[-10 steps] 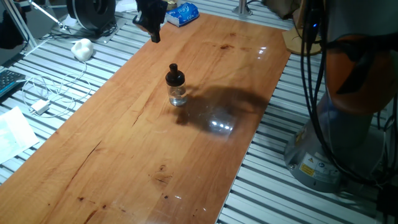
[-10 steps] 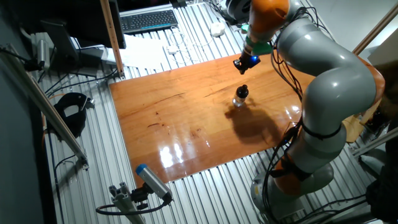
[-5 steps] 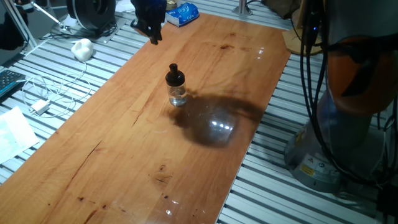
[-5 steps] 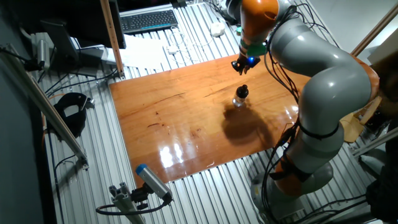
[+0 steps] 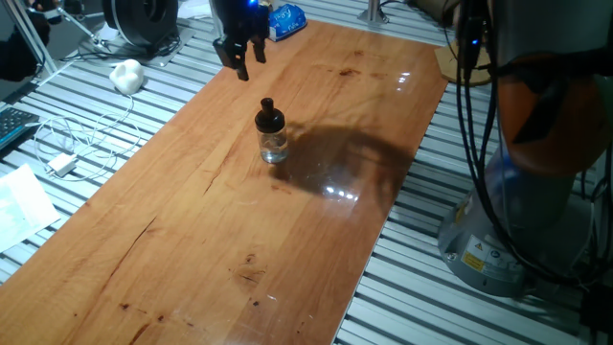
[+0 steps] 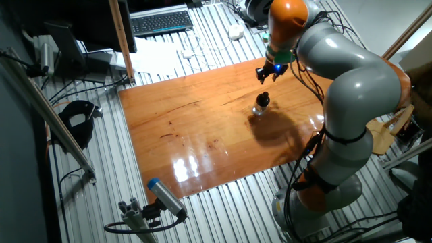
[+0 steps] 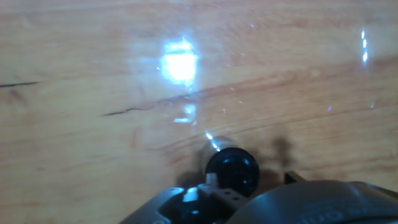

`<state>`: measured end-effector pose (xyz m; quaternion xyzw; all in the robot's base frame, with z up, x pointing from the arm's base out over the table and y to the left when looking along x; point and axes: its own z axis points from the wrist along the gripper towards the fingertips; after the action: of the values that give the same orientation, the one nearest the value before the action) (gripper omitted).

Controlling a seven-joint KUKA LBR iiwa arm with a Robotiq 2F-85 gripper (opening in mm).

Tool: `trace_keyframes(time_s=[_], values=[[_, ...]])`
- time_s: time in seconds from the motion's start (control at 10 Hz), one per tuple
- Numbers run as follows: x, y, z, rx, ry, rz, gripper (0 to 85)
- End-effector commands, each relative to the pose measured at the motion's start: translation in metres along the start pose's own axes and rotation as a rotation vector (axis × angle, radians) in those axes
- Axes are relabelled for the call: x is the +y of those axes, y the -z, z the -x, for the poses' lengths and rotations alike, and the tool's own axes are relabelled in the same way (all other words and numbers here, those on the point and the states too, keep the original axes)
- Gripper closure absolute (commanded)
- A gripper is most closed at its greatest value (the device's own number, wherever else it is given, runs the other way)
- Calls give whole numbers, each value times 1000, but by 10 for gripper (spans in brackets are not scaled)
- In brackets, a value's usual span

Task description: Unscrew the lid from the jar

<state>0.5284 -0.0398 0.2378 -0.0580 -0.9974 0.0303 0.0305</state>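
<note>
Shifted sideways, the claw (image 5: 240, 56) hangs open above and behind the lidded jar (image 5: 272, 143).

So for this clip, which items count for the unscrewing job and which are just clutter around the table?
Job items:
lid
jar
end effector, open, above the table and not touching the lid

Lying about:
blue packet
white lump
white cable with plug
keyboard

A robotics lab: wooden bench (image 5: 287, 220) on slatted aluminium framing (image 6: 101, 169), keyboard (image 6: 160, 22) and loose cables (image 5: 72, 144) about
</note>
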Motion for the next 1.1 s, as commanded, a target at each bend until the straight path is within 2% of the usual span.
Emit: trace_keyframes(time_s=[0.0, 0.1, 0.2, 0.3, 0.5, 0.7, 0.8, 1.0], values=[[-2, -3, -2, 13, -227, 16, 0], [-5, -6, -6, 9, -350, 22, 0], [-10, -11, -12, -3, -446, 8, 0], [-16, -16, -18, 1, -528, -9, 0], [-21, -22, -21, -13, -765, 30, 0], [-22, -23, -22, 10, -909, 66, 0], [-20, -23, -23, 18, -950, 76, 170], [-14, -29, -24, 18, -1025, 77, 170]])
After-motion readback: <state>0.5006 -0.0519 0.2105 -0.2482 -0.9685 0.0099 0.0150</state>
